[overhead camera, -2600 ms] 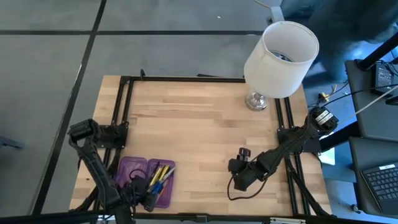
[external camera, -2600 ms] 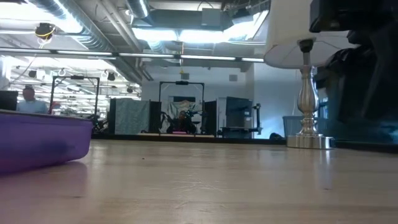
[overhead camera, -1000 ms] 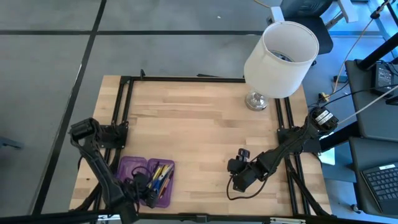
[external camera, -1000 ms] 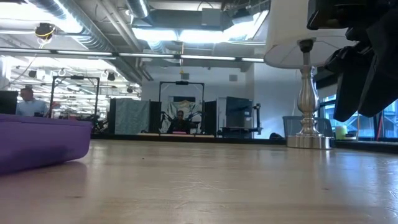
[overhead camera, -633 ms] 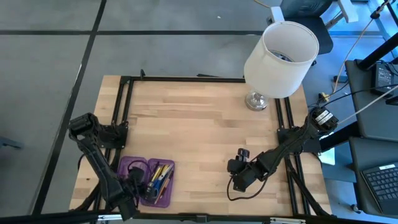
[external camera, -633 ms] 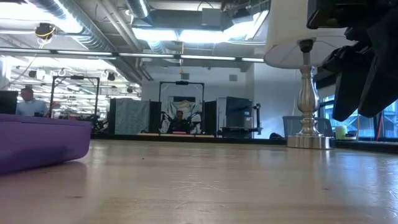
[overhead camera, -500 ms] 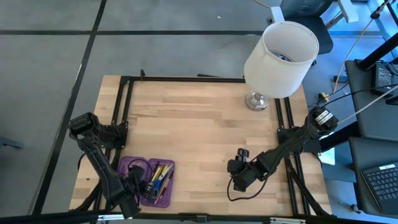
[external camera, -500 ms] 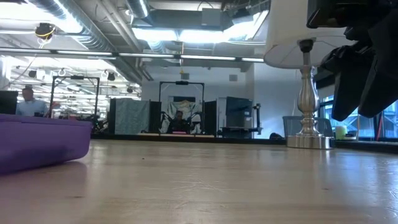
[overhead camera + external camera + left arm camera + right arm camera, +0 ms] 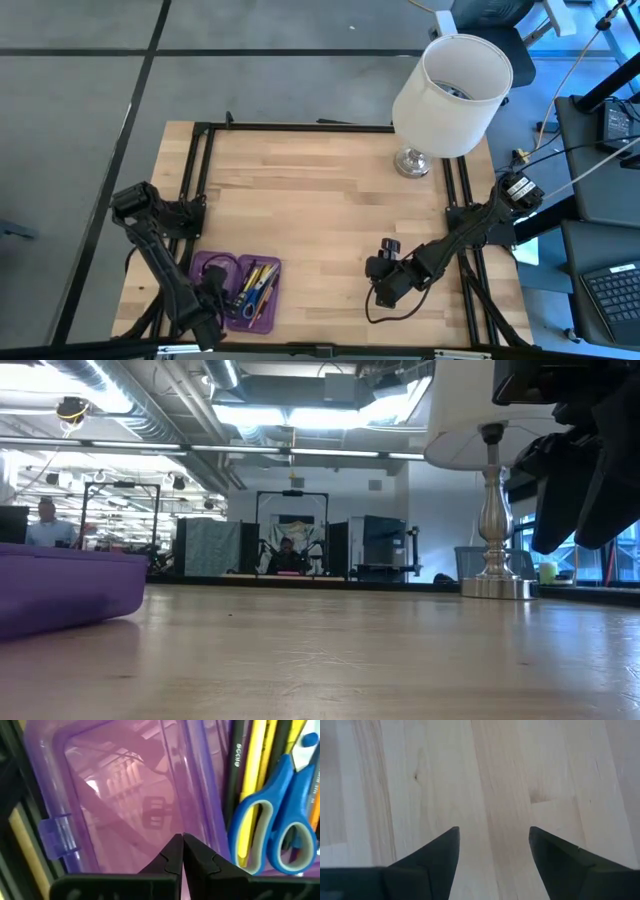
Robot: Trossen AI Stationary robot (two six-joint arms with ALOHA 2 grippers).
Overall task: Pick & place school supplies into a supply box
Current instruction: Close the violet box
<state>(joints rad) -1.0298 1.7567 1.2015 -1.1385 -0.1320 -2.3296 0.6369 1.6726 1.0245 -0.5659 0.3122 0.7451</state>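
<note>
The purple pencil case (image 9: pixel 238 290) lies open at the worktop's (image 9: pixel 320 210) seven o'clock, scissors (image 9: pixel 280 820) and pencils (image 9: pixel 255 780) in its right half, partly cut off. The left gripper (image 9: pixel 182 851), fingers together and empty, hides the case's empty half. The right gripper (image 9: pixel 492 845), fingers apart, hovers at five o'clock.

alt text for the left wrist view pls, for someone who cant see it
The left tool, its two dark fingers shut together on nothing, hangs over the empty half of an open purple pencil case. Blue-handled scissors lie in the other half among yellow and dark pencils.
</note>
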